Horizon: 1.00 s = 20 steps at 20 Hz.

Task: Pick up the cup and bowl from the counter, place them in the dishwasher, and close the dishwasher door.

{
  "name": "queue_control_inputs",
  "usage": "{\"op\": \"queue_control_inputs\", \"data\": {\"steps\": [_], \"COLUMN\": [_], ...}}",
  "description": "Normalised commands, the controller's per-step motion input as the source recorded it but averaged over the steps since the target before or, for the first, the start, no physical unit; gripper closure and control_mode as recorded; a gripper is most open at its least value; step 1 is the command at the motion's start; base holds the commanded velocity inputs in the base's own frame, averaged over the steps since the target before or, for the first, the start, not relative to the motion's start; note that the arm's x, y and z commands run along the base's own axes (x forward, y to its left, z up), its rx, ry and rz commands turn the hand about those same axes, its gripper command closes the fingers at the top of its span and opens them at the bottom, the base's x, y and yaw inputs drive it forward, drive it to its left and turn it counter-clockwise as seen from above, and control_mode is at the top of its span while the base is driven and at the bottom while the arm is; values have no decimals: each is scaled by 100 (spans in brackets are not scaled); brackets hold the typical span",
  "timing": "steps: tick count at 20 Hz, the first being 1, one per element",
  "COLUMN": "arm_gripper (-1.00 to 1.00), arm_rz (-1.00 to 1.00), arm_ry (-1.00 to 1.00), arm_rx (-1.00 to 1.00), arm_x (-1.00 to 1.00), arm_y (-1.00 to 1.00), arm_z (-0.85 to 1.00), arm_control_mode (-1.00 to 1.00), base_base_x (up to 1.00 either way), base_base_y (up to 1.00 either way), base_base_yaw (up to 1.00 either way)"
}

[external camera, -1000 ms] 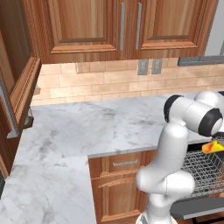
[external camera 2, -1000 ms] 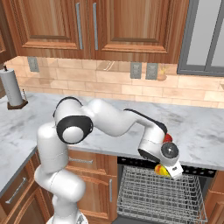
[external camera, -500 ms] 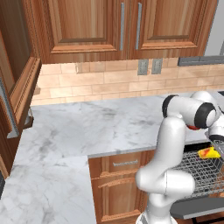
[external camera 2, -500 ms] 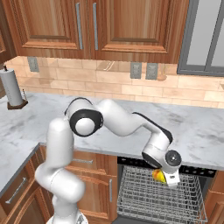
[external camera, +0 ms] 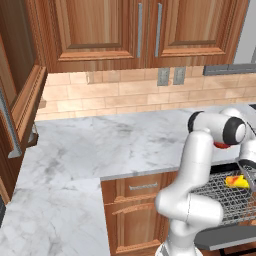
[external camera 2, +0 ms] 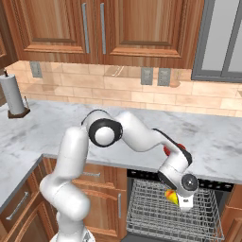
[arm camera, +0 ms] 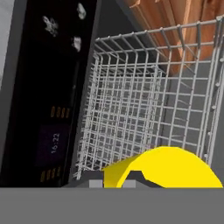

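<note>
My gripper (external camera 2: 181,202) is shut on the yellow cup (external camera 2: 170,195) and holds it low over the dishwasher's grey wire rack (external camera 2: 151,212), near the rack's back right part. In the left base view the cup (external camera: 237,181) hangs at the right edge, just above the rack (external camera: 220,197), under my gripper (external camera: 246,172). Through the hand view the cup (arm camera: 175,168) bulges between the fingertips (arm camera: 134,177), with the rack (arm camera: 127,109) beyond it. A sliver of the red bowl (external camera: 220,145) peeks from behind my arm on the counter (external camera: 100,145). The grey dishwasher door (external camera: 225,242) lies dropped open.
A paper-towel roll (external camera 2: 11,94) stands at the far left of the counter (external camera 2: 217,142). Wooden cabinets and drawers (external camera 2: 99,189) flank the dishwasher. Its black strip with a lit display (arm camera: 52,144) runs along the left of the hand view.
My arm has swung down and carried the cup from counter-edge height to just above the rack. The grip on the cup has stayed shut.
</note>
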Motion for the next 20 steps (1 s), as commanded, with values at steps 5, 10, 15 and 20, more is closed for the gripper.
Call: {"op": "queue_control_inputs", "data": {"steps": [5,10,15,20], "arm_gripper": [100,100,100,100], "arm_rz": [-7,-6,-5,-7], "arm_ry": [0,0,0,0], "arm_rx": [0,0,0,0], "arm_x": [0,0,0,0], "arm_y": [0,0,0,0], "arm_z": [-55,-49,-44,-32], "arm_control_mode": [-100,-100,-100,-100], "base_base_x": [0,0,0,0], "base_base_y": [0,0,0,0], "base_base_yaw": [0,0,0,0]}}
